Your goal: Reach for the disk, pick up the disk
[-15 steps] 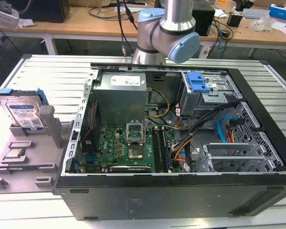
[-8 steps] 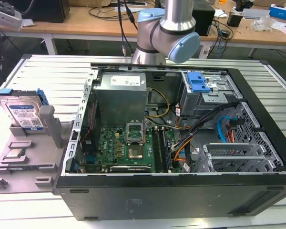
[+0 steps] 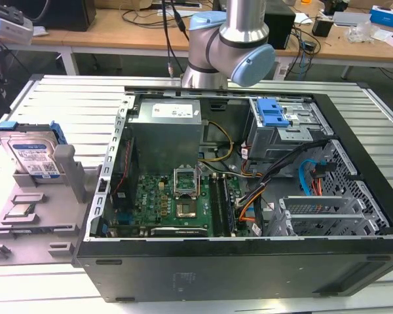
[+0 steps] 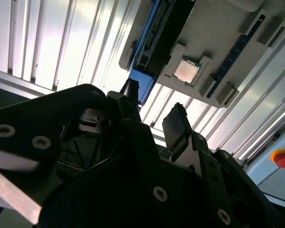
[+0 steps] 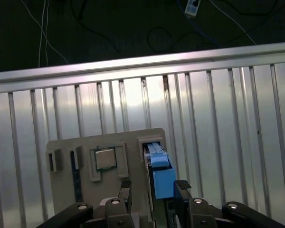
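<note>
Its two dark fingers [image 5: 182, 185] spread wide and holding nothing, the gripper [image 5: 154, 186] hangs over its target in the first wrist view. Straight ahead of the fingertips, in line with the gap between them, the disk [image 5: 160, 172] stands on edge with its blue bracket turned toward the gripper; no contact shows. The disk sits upright in a slot of a grey holder [image 5: 133, 140]. Just beside it, off to one side of the gripper's line, a small square chip [image 5: 105, 158] lies in its own recess. Holder and disk rest on the ribbed metal table [image 5: 218, 123] that runs on beyond them. In the exterior view the disk shows its labelled face, well apart from the open computer case [image 3: 249, 275], behind which the arm [image 3: 232, 46] rises.

The work appears to be in the reach: the gripper is lined up with the disk but has not yet come around it. Judged from here, the pickup calls for a straight approach along the fingers' axis until they straddle the disk's thin sides, clear of the holder's walls and the chip. It then needs a firm squeeze on the bracket before any lift.
</note>
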### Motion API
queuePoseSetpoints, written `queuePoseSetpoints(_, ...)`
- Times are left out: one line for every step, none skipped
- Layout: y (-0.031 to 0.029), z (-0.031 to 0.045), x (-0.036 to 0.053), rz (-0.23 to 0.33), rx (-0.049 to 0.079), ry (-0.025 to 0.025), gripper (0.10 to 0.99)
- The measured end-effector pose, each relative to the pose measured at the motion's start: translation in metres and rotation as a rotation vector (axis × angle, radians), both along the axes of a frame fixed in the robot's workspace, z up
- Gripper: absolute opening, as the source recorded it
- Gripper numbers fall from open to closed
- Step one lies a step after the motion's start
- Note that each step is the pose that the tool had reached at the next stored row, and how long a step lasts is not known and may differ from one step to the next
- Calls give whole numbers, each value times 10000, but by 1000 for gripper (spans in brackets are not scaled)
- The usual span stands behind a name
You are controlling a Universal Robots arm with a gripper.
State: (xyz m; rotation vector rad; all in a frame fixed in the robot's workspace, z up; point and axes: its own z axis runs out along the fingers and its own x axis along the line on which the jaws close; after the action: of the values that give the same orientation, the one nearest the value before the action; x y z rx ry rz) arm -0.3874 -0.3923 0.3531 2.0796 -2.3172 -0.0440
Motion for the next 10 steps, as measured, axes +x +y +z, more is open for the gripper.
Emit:
queuePoseSetpoints(0, -7, 1, 0, 0, 0, 482)
queuePoseSetpoints(0, -15, 1, 0, 1, -1, 482)
queuePoseSetpoints(0, -28, 2, 0, 1, -2, 482)
queuePoseSetpoints(0, -41, 3, 0, 1, -1, 482)
queuePoseSetpoints(0, -66, 3, 1, 1, -1, 482)
queuePoseSetpoints(1, -74, 3, 2, 1, -1, 482)
queuePoseSetpoints(1, -81, 4, 6, 1, -1, 482)
queuePoseSetpoints(2, -91, 5, 13, 1, -1, 482)
queuePoseSetpoints(5, -100, 6, 19, 0, -1, 482)
queuePoseSetpoints(27, -118, 12, 54, 1, -1, 482)
